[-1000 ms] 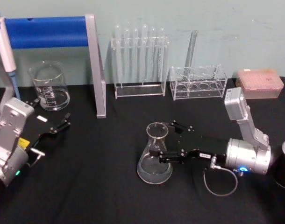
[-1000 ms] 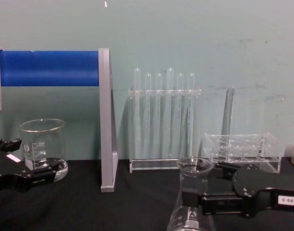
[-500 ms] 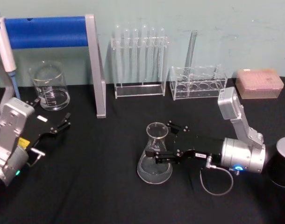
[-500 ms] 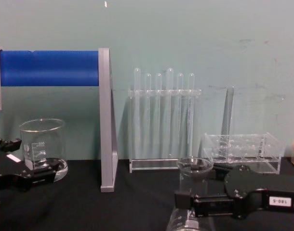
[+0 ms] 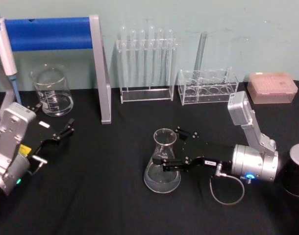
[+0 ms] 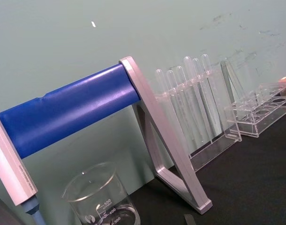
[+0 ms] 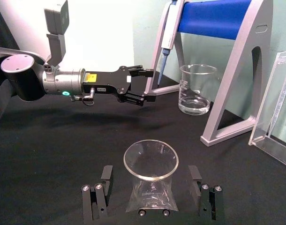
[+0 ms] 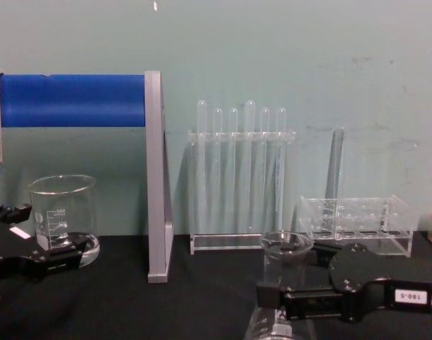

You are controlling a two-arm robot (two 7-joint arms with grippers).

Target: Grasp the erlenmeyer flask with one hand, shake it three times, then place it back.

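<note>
The erlenmeyer flask (image 5: 161, 169) stands upright on the black table, right of centre; it is clear glass with a wide base and a flared rim (image 7: 151, 161). My right gripper (image 5: 170, 148), the hand, lies level at the flask's neck with one finger on each side. In the right wrist view both fingers (image 7: 105, 174) stand a little apart from the glass, so the gripper is open around the flask (image 8: 285, 249). My left gripper (image 5: 61, 131) is parked open at the table's left, near the beaker.
A glass beaker (image 5: 52, 93) stands at the back left beside a grey stand with a blue bar (image 5: 98, 68) and a hanging pipette (image 5: 5, 49). Two clear tube racks (image 5: 147, 63) (image 5: 208, 85) and a pink box (image 5: 272, 87) line the back. A dark cylinder (image 5: 296, 176) stands at the far right.
My right gripper has slid slightly left at the flask's neck, then held still. The flask and the left arm have not moved.
</note>
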